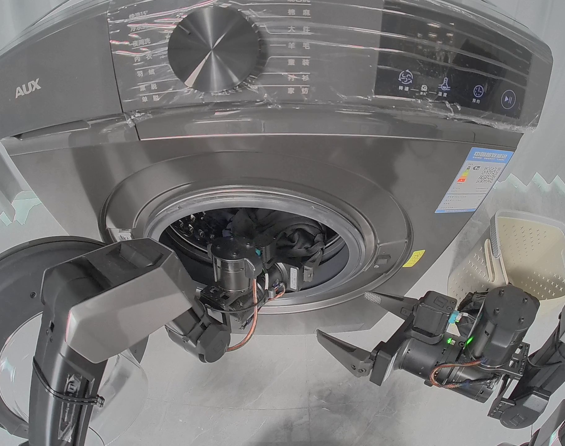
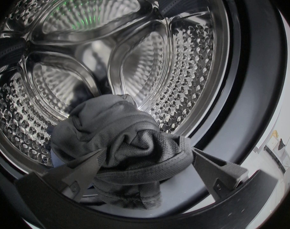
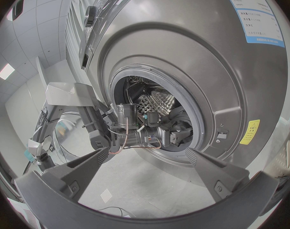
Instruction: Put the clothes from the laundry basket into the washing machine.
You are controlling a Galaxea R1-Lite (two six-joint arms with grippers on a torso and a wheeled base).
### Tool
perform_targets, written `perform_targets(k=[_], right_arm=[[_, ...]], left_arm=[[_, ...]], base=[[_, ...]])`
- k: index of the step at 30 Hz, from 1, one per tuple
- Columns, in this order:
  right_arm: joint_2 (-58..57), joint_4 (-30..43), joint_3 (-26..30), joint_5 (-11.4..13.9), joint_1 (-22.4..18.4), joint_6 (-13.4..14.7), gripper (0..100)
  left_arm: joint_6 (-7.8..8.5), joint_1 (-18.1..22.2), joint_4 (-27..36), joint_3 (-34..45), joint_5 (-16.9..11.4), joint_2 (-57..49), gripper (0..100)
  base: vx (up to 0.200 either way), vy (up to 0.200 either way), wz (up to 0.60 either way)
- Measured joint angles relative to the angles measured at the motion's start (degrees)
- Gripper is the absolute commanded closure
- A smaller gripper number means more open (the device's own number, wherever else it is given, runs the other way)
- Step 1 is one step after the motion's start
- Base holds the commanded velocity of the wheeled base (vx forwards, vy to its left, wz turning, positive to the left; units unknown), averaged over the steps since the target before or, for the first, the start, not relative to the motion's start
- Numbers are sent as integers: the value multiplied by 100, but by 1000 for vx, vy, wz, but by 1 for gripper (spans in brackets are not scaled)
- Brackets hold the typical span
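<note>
Your left gripper (image 2: pixel 147 151) is pushed into the mouth of the washing machine (image 1: pixel 295 156), just past the door ring, jaws spread wide. A bunched dark grey garment (image 2: pixel 126 134) sits between the two fingers, and its folds meet both fingertips (image 2: pixel 97 155), but the fingers stand about as far apart as on your other gripper, so count it as open, not clamped. The garment lies at the front lip of the drum (image 2: pixel 186 64), heaped on the low part of the rim, with a hem hanging toward the door seal. Behind it the perforated steel drum wall and its paddles show bare. From the head view you see more dark cloth inside the opening above the left wrist. Your right gripper (image 1: pixel 343 314) hangs outside the machine, below and right of the door opening, over the floor (image 1: pixel 264 397), jaws wide apart and nothing in them; it points toward the opening. The round door (image 1: pixel 16 317) is swung fully open on the machine's left side. The cream laundry basket (image 1: pixel 533 249) stands on the floor by the machine's front right corner, tipped so its perforated inside faces you, just behind the right arm.
</note>
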Motion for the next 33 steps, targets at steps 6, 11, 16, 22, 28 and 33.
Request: perform_targets(k=[6, 11, 16, 22, 28, 33], right_arm=[[2, -4, -9, 0, 5, 1, 0], [2, -4, -15, 0, 5, 0, 0], [7, -9, -24, 0, 5, 1, 0], [29, -11, -41, 0, 5, 0, 0], [51, -9, -46, 0, 5, 1, 0], [55, -9, -48, 0, 5, 1, 0]], left_arm=[[5, 154, 140, -510, 7, 386, 100], [-6, 341, 285, -1150, 65, 646, 100], [-24, 527, 378, -1853, 276, 869, 100], [-46, 703, 406, -2621, 616, 1097, 100], [-49, 734, 418, -2770, 667, 1241, 100], [-79, 700, 413, -2623, 660, 1224, 0]], base=[[0, 0, 0], [0, 0, 0], [0, 0, 0], [0, 0, 0], [0, 0, 0], [0, 0, 0]])
